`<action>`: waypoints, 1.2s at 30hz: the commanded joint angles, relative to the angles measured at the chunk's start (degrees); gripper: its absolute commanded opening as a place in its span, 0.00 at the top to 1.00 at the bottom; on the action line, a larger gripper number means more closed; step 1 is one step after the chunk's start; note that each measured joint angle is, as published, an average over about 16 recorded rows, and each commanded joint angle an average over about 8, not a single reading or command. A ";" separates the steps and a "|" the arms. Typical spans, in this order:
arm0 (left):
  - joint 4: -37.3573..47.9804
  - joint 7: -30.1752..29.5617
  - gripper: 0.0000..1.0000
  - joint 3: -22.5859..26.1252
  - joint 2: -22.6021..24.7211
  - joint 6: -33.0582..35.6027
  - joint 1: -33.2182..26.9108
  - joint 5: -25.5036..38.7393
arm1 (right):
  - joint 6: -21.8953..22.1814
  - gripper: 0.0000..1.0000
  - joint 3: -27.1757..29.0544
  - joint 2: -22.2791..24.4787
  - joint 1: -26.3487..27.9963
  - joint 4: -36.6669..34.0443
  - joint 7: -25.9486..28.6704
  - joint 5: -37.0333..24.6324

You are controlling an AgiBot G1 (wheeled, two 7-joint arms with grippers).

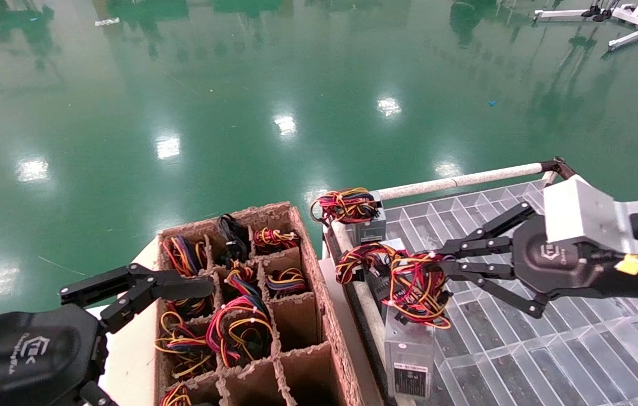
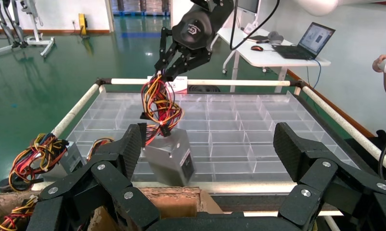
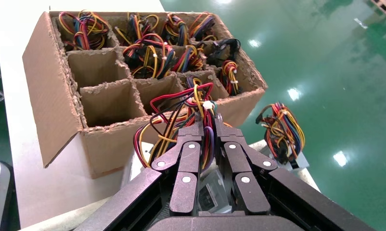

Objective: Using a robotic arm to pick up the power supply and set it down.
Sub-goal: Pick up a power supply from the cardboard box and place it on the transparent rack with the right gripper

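Power supply: small grey metal box, white label on one end, tilted, hanging below the fingers by its tied red-and-yellow wire bundle, which the fingers pinch.

Robotic arm: right arm, grey wrist block.

Open compartments of the clear tray are lying free across its far and right side. Near its left rail, a second grey unit with a wire bundle is standing, and the divided cardboard box is crowding that edge.
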 commanded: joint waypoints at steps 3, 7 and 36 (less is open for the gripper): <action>0.00 0.00 0.00 0.00 0.00 0.00 0.00 0.00 | 0.06 1.00 -1.37 -0.98 0.85 -1.49 -2.07 -0.34; 0.00 0.00 0.00 0.00 0.00 0.00 0.00 0.00 | 0.07 1.00 -2.85 -2.16 1.66 -3.09 -4.20 -1.02; 0.00 0.01 0.00 0.01 0.00 0.00 0.00 -0.01 | 0.52 1.00 -8.93 -9.85 4.01 -23.01 -18.70 -1.08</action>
